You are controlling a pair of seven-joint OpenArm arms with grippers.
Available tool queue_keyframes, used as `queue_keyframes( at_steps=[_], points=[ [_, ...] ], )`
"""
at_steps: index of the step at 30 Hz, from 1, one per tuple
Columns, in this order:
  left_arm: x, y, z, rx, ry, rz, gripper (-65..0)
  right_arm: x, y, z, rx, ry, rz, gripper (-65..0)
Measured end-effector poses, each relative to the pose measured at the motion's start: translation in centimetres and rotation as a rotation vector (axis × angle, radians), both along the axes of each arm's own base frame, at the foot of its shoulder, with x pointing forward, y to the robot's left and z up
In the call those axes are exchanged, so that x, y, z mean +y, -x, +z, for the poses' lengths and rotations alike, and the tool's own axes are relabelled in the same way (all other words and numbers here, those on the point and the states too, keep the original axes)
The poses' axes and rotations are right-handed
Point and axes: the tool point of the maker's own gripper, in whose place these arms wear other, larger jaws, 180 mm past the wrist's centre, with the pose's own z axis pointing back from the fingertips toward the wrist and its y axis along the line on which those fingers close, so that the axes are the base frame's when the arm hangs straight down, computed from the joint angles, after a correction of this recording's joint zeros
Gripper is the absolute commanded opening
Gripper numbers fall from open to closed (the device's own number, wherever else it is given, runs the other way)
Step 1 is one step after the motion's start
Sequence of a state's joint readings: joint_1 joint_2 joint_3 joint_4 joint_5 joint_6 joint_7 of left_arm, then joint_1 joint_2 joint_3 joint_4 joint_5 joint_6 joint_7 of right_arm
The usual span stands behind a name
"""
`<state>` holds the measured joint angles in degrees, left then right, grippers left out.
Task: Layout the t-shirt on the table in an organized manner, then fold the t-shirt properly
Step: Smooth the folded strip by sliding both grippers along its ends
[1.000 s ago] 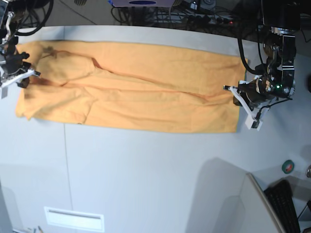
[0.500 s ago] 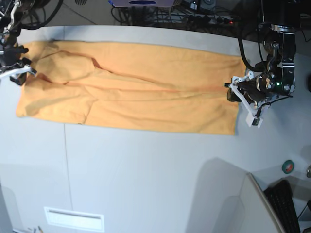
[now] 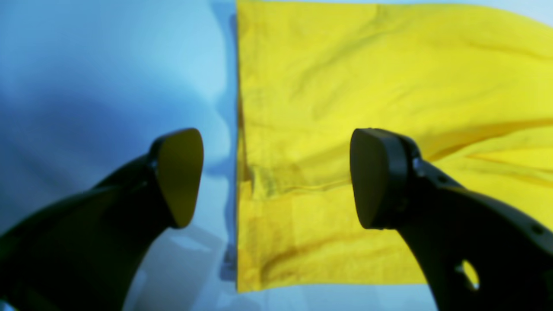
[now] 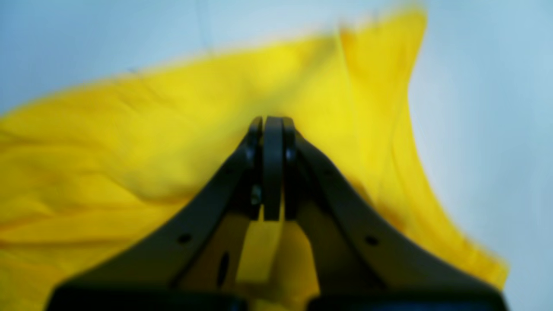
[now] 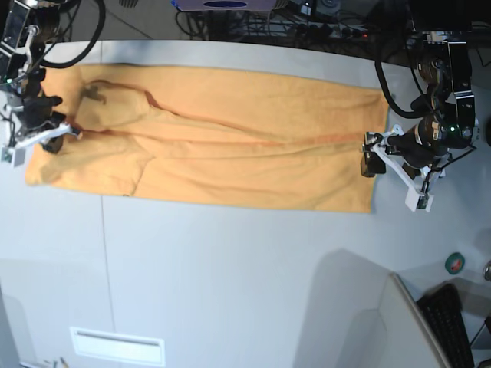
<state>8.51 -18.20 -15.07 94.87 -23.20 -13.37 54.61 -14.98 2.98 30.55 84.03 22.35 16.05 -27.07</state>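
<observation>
A: Since 1 s ago the t-shirt [image 5: 222, 138] looks pulled tauter lengthwise; its hem end sits straighter. Left gripper [image 5: 391, 162] has shifted a bit down the hem edge, right gripper [image 5: 40, 130] has moved inward over the sleeve end.

B: Where's the shirt now?

A: Flat on the table [image 5: 230, 276], far half, stretched in a long band w/ both long sides folded in.

B: Hands?

A: Left gripper [image 3: 276, 177] is spread wide, nothing between the pads, straddling the hem edge. Right gripper [image 4: 272, 168] is shut but empty, above the fabric.

B: Progress?

A: Layout looks done, lengthwise folds done, I'd say. Cross folds end-to-end are left, plus smoothing a few creases near the sleeve.

B: Any containers?

A: None visible, so nothing to report there.
</observation>
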Motion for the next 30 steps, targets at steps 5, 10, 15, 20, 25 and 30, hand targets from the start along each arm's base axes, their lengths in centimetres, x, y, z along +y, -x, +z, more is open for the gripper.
queue_keyframes(
  at_steps=[5, 10, 15, 20, 25, 30],
  points=[
    [0.3, 0.3, -0.7, 0.019, 0.006, 0.01, -14.6, -1.2, 2.1, -2.4, 0.08, -0.018, -0.041, -65.0],
    [0.4, 0.5, -1.1, 0.031, 0.008, 0.017, -14.8, -1.7, -0.9, 3.4, -0.086, 0.067, -0.001, -65.0],
    [0.3, 0.4, -1.1, 0.032, 0.012, 0.017, -14.8, -0.8, 0.0, 0.2, -0.01, 0.002, -0.028, -65.0],
    [0.2, 0.4, -0.9, 0.025, 0.01, 0.014, -14.8, 0.1, 1.7, -3.7, 0.095, -0.068, -0.055, -65.0],
    [1.9, -0.7, 1.6, -0.132, 0.076, 0.123, -14.6, -1.2, -0.1, 1.9, -0.047, 0.036, -0.025, -65.0],
    [3.3, 0.5, -0.7, -0.099, 0.206, 0.144, -14.8, -1.2, -1.1, 6.1, -0.144, 0.102, 0.011, -65.0]
  ],
)
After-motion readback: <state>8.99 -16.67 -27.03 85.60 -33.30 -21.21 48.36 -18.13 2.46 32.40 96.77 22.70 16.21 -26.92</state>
